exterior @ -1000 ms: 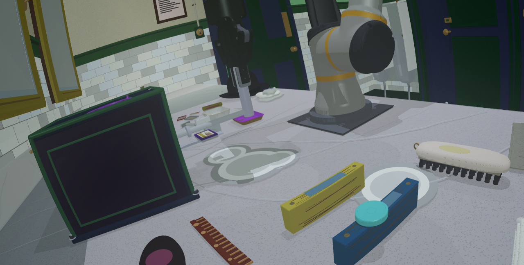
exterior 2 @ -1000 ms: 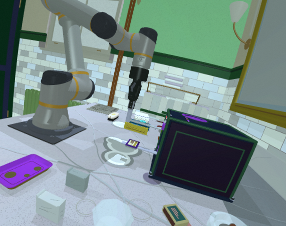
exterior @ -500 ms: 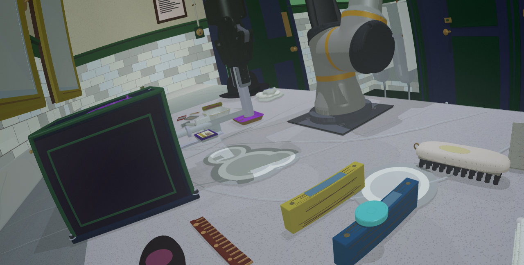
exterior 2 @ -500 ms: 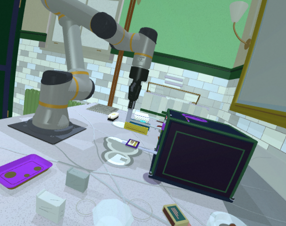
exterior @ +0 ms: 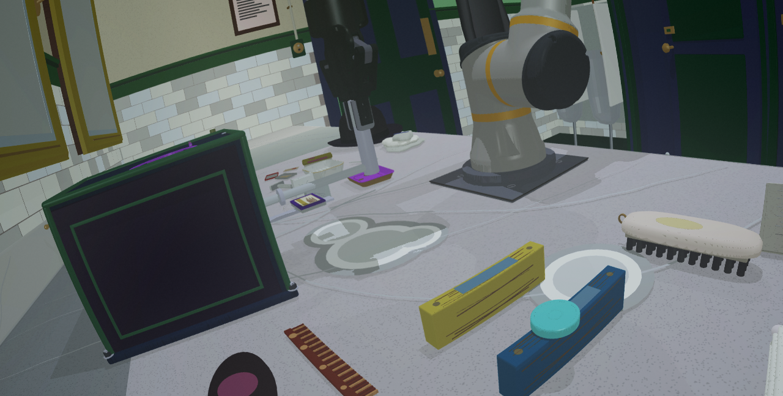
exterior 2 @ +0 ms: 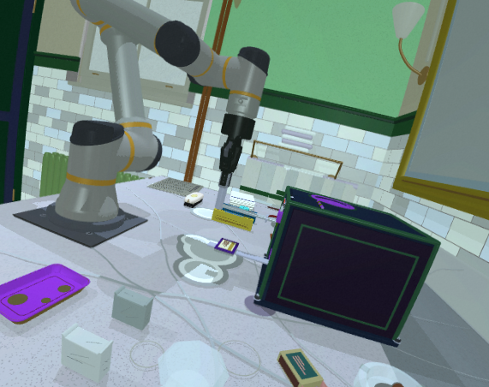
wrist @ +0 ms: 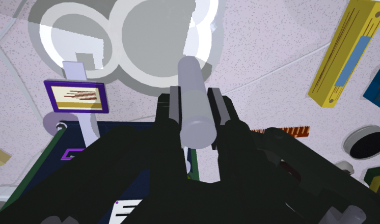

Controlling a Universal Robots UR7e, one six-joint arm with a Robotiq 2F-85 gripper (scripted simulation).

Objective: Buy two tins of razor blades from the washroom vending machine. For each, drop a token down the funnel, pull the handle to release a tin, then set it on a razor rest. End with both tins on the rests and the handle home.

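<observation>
My gripper [wrist: 195, 104] is closed around a pale grey cylindrical handle [wrist: 194, 100], which hangs down from my fingers [exterior: 361, 120] above the counter beside the vending machine [exterior: 164, 240]. The machine is a dark box with green trim and a purple funnel ring on top [exterior 2: 332, 202]. A purple-framed tin [exterior: 307, 200] lies on the pale tray strip coming out of the machine's side [exterior 2: 226, 245]. A yellow razor rest [exterior: 482, 292] and a blue razor rest [exterior: 561, 328] lie nearer the front, and a teal round tin [exterior: 554, 318] sits on the blue one. A purple token tray [exterior 2: 33, 291] holds brown tokens.
The robot base [exterior: 509, 163] stands on its dark plate at the counter's edge. A bristle brush [exterior: 691, 240], a brown comb [exterior: 328, 361], small boxes [exterior 2: 132, 307] and a white dish [exterior: 594, 276] lie scattered around; pale ring marks [exterior: 375, 240] cover the counter's centre.
</observation>
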